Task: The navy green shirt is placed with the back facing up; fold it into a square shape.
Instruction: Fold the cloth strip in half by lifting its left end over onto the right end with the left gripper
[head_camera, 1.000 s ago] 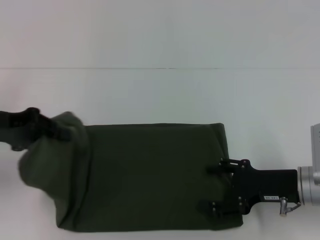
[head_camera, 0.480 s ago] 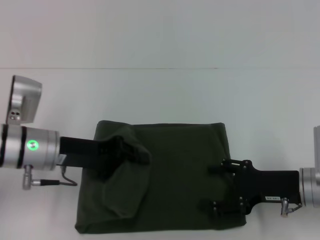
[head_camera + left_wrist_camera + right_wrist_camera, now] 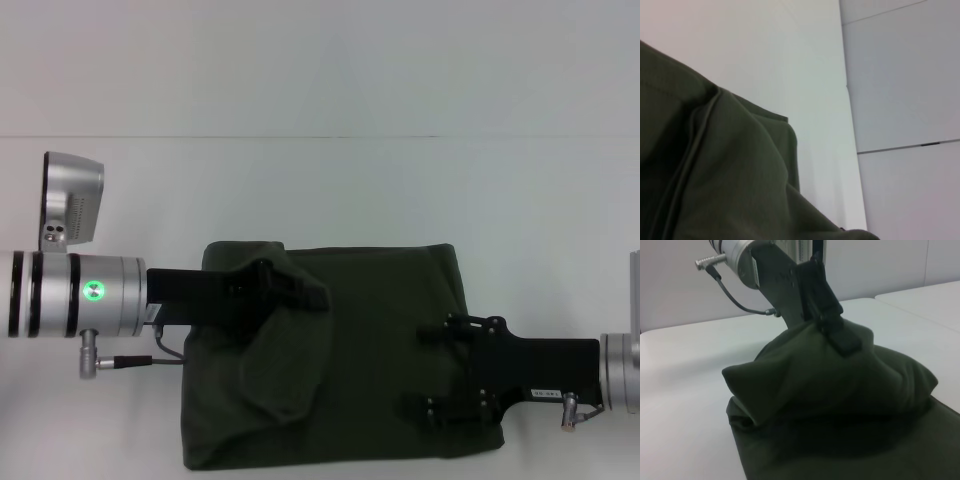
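Note:
The navy green shirt (image 3: 380, 330) lies folded on the white table (image 3: 320, 190), plain side up. My left gripper (image 3: 300, 295) is shut on a bunched fold of it, held a little above the flat layer near the shirt's left half. The right wrist view shows this pinch: the left gripper (image 3: 837, 332) grips the raised hump of the shirt (image 3: 840, 390). My right gripper (image 3: 425, 372) rests at the shirt's right edge, open, with its fingers spread wide over the cloth. The left wrist view shows draped folds of the shirt (image 3: 715, 175).
A seam (image 3: 320, 137) crosses the table behind the shirt. Bare tabletop (image 3: 790, 60) lies beyond the cloth, and a second table (image 3: 935, 297) stands past a gap in the right wrist view.
My left gripper has moved right across the shirt, carrying the lifted fold with it. The shirt's left edge now sits farther right. The right arm has stayed put.

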Motion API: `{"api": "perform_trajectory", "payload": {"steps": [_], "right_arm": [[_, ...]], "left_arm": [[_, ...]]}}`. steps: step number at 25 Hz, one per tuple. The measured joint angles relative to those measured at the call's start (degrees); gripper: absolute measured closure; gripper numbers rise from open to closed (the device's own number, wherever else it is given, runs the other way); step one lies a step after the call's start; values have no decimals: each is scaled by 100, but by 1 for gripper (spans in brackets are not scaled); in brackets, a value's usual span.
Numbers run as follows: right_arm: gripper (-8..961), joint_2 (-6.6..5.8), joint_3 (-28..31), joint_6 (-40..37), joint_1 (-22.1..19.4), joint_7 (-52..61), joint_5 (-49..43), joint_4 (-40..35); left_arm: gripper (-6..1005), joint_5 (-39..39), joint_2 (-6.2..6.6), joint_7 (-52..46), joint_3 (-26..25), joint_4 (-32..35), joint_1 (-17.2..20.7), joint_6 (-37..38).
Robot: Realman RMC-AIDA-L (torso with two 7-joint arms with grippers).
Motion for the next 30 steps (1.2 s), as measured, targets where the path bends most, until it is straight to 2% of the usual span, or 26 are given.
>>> {"api": "perform_trajectory", "payload": {"steps": [7,11,21,30], "right_arm": [[37,6,-1,48,5,-12,1,10],[37,9,1,49,-2,-18,1,10],[36,-22,47,-45,-136,-3,42,-80],[36,-38,703,-513,-767,7,94,-750]], "left_arm": [[916,-28,-168,91,53,13,-189,-35],[916,-23,-254,117,348,-37,-239,-357],[916,-234,-269,522,464,-562,-244,-995],[916,-415,-304,807,469,-790,-251,-1128]]}}
